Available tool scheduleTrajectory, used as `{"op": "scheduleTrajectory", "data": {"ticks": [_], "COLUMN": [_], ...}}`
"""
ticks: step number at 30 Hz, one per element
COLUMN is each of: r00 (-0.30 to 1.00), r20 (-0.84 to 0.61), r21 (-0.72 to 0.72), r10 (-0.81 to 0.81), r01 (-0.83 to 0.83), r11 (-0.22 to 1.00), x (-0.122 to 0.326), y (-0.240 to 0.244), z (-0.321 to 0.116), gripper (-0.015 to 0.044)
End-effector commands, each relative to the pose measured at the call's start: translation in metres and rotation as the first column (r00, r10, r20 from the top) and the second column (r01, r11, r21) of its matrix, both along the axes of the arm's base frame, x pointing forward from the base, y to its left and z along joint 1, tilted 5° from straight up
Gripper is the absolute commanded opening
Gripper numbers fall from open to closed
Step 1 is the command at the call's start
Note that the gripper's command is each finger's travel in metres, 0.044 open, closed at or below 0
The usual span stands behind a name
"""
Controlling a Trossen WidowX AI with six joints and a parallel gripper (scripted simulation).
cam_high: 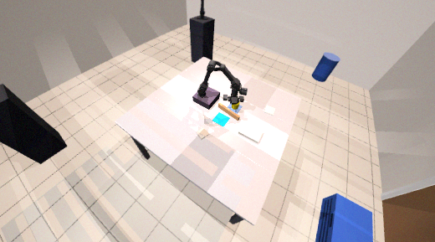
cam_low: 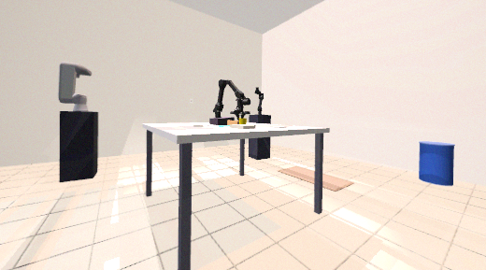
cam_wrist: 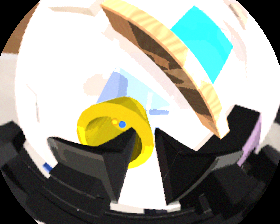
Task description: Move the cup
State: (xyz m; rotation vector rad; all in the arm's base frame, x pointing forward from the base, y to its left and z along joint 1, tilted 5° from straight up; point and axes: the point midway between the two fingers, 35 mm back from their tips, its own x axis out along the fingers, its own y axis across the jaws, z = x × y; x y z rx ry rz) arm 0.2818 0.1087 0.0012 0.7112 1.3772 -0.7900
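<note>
Wrist view: a smooth, round yellow cup [cam_high: 235, 106] [cam_low: 242, 120] [cam_wrist: 116, 111] meets the angular black claw [cam_high: 234, 100] [cam_low: 240, 118] [cam_wrist: 145, 129], whether gripped I cannot tell.

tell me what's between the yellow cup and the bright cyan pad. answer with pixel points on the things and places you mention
A wooden bar [cam_high: 228, 111] [cam_wrist: 177, 57] stands between the yellow cup [cam_high: 235, 105] [cam_wrist: 102, 110] and the cyan pad [cam_high: 221, 119] [cam_wrist: 203, 40], as the top and wrist views show.

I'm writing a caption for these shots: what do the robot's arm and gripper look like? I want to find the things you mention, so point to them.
The arm [cam_high: 225, 69] [cam_low: 229, 84] is matte black and slim, with chunky rounded joints. The gripper [cam_high: 234, 100] [cam_low: 241, 114] [cam_wrist: 145, 129] is black too, with two angular fingers tapering to points; greyer faces show on them in the wrist view. I can't make out any markings or cables.
</note>
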Motion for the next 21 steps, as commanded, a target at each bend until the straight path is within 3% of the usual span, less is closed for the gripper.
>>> {"op": "scheduleTrajectory", "data": {"ticks": [1, 13, 21], "r00": [1.000, 1.000, 1.000], "r20": [0.001, 0.001, 0.002], "r21": [0.000, 0.000, -0.001], "r10": [0.000, 0.000, 0.001], "r01": [0.000, 0.000, -0.001], "r11": [1.000, 1.000, 1.000], "x": [0.000, 0.000, 0.001], "y": [0.000, 0.000, 0.003], "z": [0.000, 0.000, 0.022], "gripper": [0.0080, 0.0000, 0.0000]}}
